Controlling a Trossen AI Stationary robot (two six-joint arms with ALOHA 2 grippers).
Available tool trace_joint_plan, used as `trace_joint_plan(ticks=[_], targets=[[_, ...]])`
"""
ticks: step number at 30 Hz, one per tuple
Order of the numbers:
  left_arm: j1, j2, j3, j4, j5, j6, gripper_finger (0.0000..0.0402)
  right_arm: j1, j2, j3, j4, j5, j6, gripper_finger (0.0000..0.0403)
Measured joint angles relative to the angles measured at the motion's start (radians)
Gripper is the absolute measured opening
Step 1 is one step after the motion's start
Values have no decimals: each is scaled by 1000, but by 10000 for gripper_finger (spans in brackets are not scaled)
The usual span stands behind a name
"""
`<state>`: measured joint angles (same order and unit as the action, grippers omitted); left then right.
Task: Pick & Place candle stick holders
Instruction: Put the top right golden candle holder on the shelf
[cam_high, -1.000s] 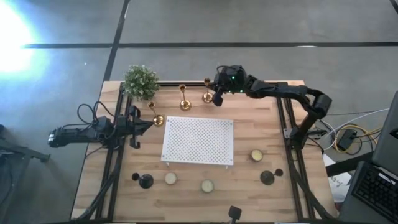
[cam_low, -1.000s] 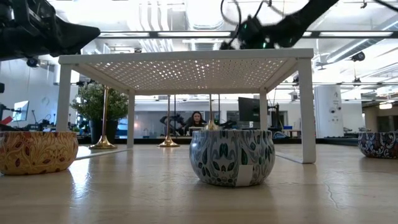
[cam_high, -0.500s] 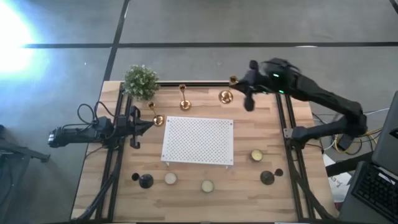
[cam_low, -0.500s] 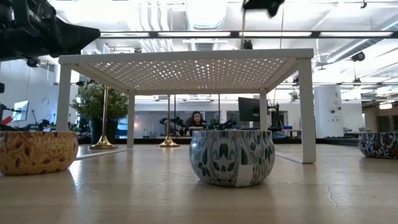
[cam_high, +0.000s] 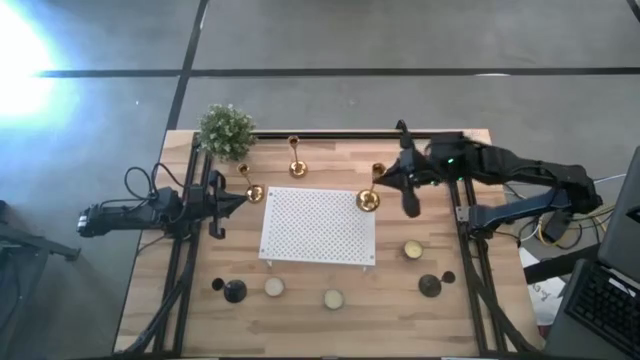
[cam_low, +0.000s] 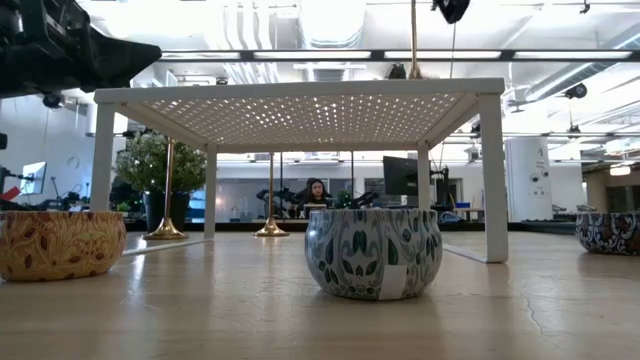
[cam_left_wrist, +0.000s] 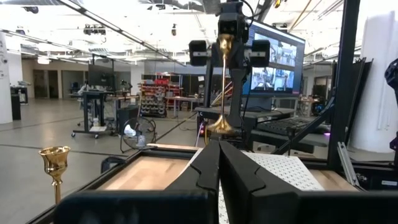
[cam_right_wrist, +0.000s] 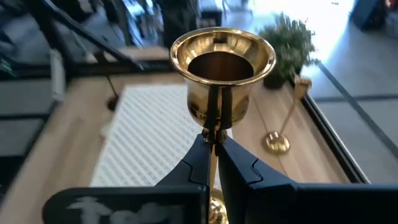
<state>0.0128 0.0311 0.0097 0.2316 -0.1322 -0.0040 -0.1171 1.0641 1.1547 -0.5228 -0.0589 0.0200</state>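
Wooden table (cam_high: 420, 285), white perforated rack (cam_high: 318, 226), potted plant (cam_high: 226, 130), brass holders (cam_high: 295, 157), candle tins (cam_high: 331, 298)

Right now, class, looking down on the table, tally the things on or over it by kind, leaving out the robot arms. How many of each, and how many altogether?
brass candle stick holders: 3
small black holders: 2
round candle tins: 3
potted plant: 1
white perforated rack: 1
Total: 10
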Motion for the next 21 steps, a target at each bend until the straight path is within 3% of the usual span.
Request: trace_joint_plan(ticks=[13, 21], targets=[[0, 0, 0, -11, 0, 4, 12, 4, 124, -13, 68, 11, -20, 8], [0, 0, 0, -17, 0, -3, 12, 3, 31, -145, 215, 11, 16, 8]])
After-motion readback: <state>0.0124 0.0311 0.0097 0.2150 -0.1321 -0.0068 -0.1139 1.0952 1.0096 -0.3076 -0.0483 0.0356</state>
